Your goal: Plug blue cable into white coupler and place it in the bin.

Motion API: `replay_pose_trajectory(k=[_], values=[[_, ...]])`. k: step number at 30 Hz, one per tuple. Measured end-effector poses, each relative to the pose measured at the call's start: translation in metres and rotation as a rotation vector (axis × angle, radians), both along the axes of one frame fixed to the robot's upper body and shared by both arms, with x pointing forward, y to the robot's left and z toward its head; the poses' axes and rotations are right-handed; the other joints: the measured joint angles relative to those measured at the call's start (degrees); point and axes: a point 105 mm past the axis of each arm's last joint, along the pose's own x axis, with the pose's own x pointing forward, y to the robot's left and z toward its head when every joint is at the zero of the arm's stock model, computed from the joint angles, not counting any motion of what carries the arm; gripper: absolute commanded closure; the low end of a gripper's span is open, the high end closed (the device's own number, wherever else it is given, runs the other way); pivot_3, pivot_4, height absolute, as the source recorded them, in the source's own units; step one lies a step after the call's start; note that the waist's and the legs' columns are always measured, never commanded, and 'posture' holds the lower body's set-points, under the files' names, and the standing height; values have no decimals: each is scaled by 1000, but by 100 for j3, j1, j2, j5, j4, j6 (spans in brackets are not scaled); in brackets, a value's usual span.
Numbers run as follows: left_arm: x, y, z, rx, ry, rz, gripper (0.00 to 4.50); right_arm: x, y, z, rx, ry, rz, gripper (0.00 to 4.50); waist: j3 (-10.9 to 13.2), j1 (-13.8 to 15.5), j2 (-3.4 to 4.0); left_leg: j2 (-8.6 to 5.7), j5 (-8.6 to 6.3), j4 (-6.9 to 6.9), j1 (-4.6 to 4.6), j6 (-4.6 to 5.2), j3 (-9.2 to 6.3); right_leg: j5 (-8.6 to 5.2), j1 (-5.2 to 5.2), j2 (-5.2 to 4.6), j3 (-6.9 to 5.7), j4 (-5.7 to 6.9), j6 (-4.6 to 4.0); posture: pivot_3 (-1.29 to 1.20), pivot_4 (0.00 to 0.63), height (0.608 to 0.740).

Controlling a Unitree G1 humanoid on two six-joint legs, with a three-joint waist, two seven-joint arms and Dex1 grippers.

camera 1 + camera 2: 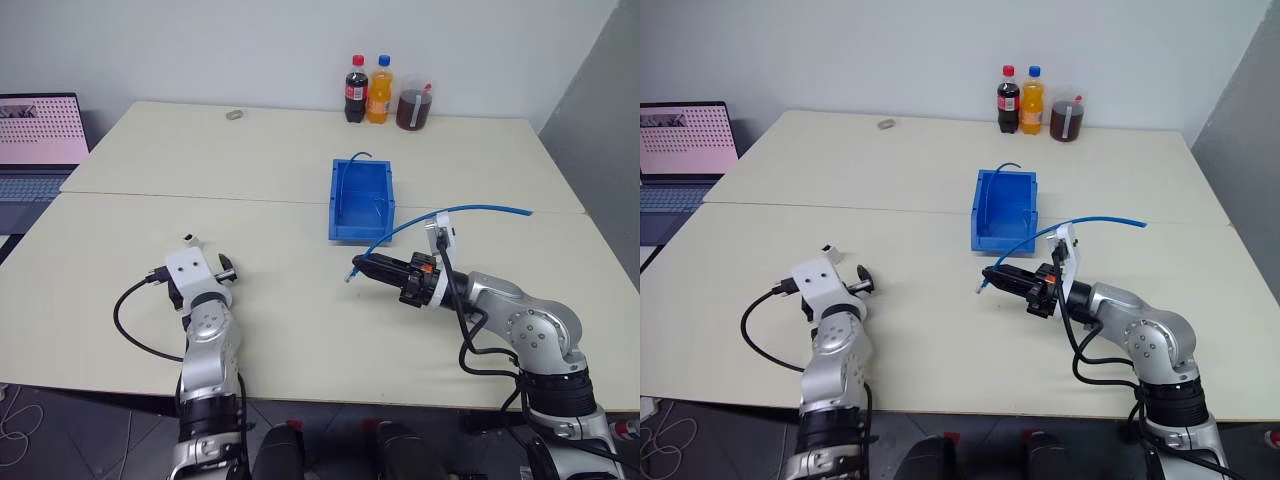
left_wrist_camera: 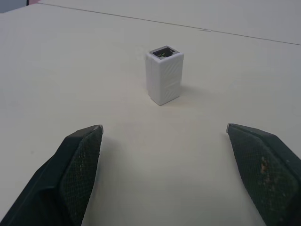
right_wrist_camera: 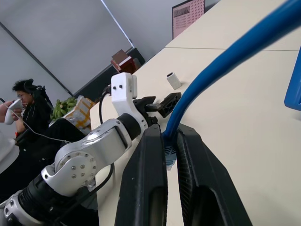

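The white coupler (image 2: 164,75) stands upright on the table, socket opening up, just ahead of my left gripper (image 2: 164,129) and untouched. That gripper is open wide and empty; from the head it sits at the near left (image 1: 222,268), with the coupler (image 1: 189,240) beyond it. At table centre my right gripper (image 1: 358,268) is shut on the blue cable (image 1: 470,212) close to its plug end, which pokes out past the fingertips (image 3: 149,141). The rest of the cable arcs away to the right above the table. The bin (image 1: 340,190) stands just behind the right gripper.
A second blue cable end (image 1: 362,156) sticks up from the bin's far side. Two bottles (image 1: 367,90) and a jar (image 1: 413,108) stand at the far edge, with a small grey item (image 1: 234,115) to their left. A laptop (image 1: 35,140) is far left. A person (image 3: 23,103) sits off to the left of the table.
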Motion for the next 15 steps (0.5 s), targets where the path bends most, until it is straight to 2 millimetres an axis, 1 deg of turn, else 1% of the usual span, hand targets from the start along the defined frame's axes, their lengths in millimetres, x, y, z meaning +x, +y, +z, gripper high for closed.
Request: replay_pose_trajectory(k=[7,15], values=[[20,-5,4,-33,26,93,69,1,-1,-1,-3,3,-1,4477,0,-6,-1,-1,0,0,-1,-1,0,2,1,0,0,0,0,0,150,740],[30,0,10,-90,29,179,69,1,-3,-1,-12,1,-3,4480,0,-3,-1,-1,1,0,-1,-2,0,4,1,0,0,0,1,0,150,740]])
